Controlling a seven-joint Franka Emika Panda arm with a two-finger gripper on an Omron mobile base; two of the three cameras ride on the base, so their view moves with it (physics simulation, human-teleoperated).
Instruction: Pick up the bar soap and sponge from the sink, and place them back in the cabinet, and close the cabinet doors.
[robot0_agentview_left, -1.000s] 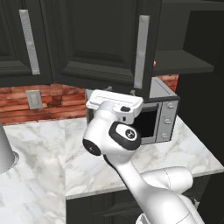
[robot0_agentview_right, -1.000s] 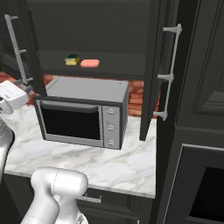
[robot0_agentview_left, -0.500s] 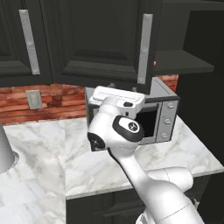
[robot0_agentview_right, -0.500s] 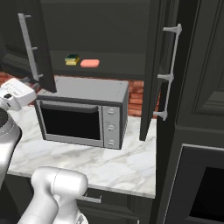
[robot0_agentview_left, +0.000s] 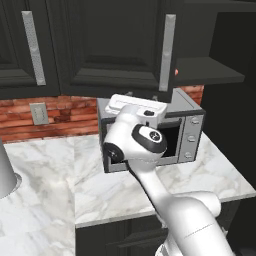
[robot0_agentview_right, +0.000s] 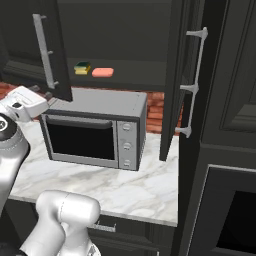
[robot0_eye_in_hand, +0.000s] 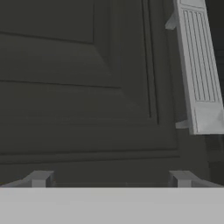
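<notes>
Swinging shut: left cabinet door (robot0_agentview_right: 50, 50), now lying nearer closed than a second ago, when it stood further out from the cabinet (robot0_agentview_right: 130, 35); the arm has shifted rightward with it across the left base view over the same second. Sponge (robot0_agentview_right: 82, 67): on the inner shelf (robot0_agentview_right: 150, 80), yellow with green face, just left of the bar soap. Bar soap (robot0_agentview_right: 102, 72): pink slab, on the same shelf, above the microwave (robot0_agentview_right: 95, 132). Judgement: both items are put away, so only the door-closing remains. Right cabinet door (robot0_agentview_right: 182, 75): standing well open, edge-on to the right base camera, handle (robot0_agentview_right: 195, 80) outward, not yet dealt with. Gripper (robot0_eye_in_hand: 109, 178): jaws spread fully wide, holding nothing, facing the left door's dark panel close up, its silver handle (robot0_eye_in_hand: 199, 70) off to the right; contact with the panel cannot be told.
</notes>
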